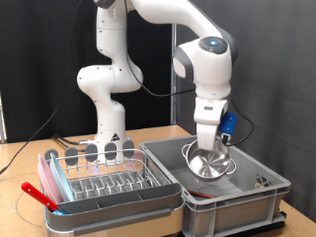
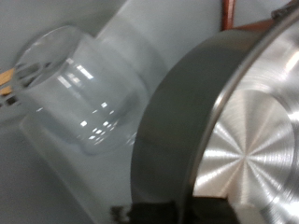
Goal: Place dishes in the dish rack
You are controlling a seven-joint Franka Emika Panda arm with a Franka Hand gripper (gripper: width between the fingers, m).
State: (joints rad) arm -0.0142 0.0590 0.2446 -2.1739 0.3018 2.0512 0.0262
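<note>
One steel bowl point(image 1: 208, 163) in pincer point(image 1: 209, 150), fingertips astride rim.

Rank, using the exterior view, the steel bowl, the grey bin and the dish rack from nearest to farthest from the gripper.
1. Steel bowl, at the gripper, inside the bin.
2. Grey bin, around and below it, view's right.
3. Dish rack, view's left.

You are seeing a grey plastic bin point(image 1: 259, 194) sitting on the wooden table point(image 1: 20, 163), with a black curtain point(image 1: 39, 59) hanging behind.
</note>
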